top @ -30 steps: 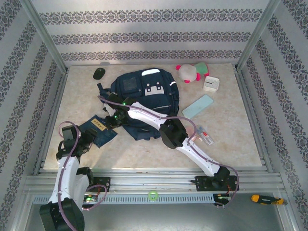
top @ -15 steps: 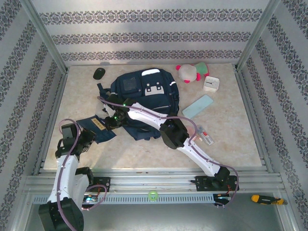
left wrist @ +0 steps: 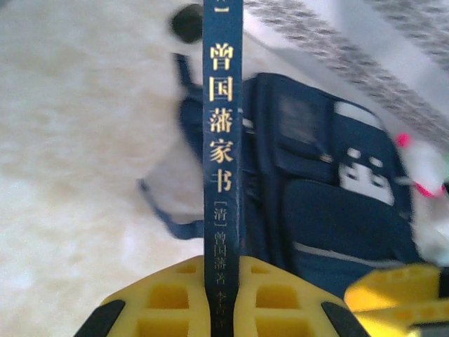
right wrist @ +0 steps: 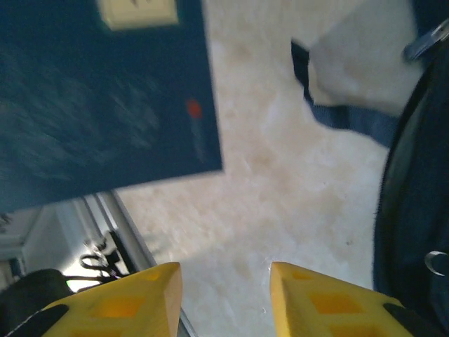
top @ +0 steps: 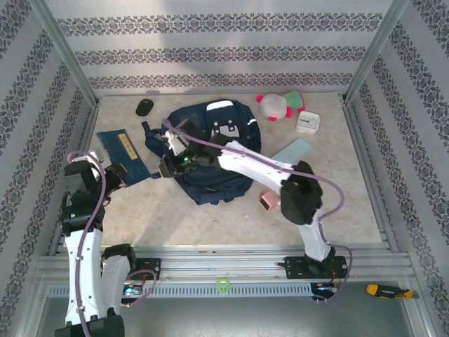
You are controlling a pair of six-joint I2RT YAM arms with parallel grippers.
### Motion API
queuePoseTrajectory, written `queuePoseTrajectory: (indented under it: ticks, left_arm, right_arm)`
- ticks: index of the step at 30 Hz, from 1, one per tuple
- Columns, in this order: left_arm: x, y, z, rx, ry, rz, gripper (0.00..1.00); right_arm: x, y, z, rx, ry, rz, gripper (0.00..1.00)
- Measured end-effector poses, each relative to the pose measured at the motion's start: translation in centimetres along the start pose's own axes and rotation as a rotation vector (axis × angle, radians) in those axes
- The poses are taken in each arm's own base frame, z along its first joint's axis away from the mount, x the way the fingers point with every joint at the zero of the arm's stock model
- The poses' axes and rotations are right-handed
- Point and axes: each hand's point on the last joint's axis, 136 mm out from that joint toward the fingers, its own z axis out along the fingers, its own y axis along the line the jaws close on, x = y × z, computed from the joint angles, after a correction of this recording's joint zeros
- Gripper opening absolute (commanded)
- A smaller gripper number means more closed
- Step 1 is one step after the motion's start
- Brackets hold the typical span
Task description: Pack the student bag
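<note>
The left gripper (left wrist: 223, 284) pinches a slim navy-blue book (left wrist: 222, 140) whose spine reads 曾国藩家书 in gold characters. Just right of it, the right gripper (right wrist: 224, 284) hangs with its jaws apart over the bare marbled tabletop (right wrist: 280, 210), at the left edge of the large navy fabric backpack (top: 210, 188), which lies flat mid-table.

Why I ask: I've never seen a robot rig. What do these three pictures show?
Two robot arms are bolted to a table. One picture looks down from above; the other two come from cameras on the wrists, their yellow fingers in view. The left gripper is shut on a dark blue book. The right gripper is open and empty, beside the student bag, a navy backpack. Around it lie a black mouse, a plush toy, a white clock and a mint case.
</note>
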Motion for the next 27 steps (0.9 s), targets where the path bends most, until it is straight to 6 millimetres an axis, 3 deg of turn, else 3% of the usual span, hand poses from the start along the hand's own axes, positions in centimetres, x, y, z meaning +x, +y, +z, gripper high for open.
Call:
queuePoseTrajectory:
  ticks: [3, 8, 12, 16, 23, 27]
  left_arm:
    - [-0.4, -3.1, 0.9, 0.193, 0.011, 0.030, 0.00]
    - [-1.1, -8.1, 1.5, 0.501, 0.041, 0.071, 0.00]
    - [-1.0, -12.4, 0.1, 0.711, 0.043, 0.156, 0.00]
    - [1.1, -16.4, -1.6, 0.915, 0.068, 0.250, 0.00]
    - [3.4, -18.9, -1.4, 1.067, 0.131, 0.250, 0.00]
    - [3.3, -19.9, -2.1, 1.113, 0.123, 0.259, 0.00]
  right_arm:
    - [-1.2, -0.1, -3.8, -0.002, -0.117, -0.021, 0.51]
    - [-0.2, -1.4, -9.1, 0.011, -0.260, -0.098, 0.63]
    - [0.6, -1.8, -12.2, -0.013, -0.357, -0.135, 0.70]
    - [1.3, -1.8, -14.9, -0.078, -0.447, -0.172, 0.75]
    - [1.2, -2.0, -19.3, -0.176, -0.584, -0.123, 0.79]
    - [1.0, -2.2, -20.0, -0.219, -0.606, -0.089, 0.79]
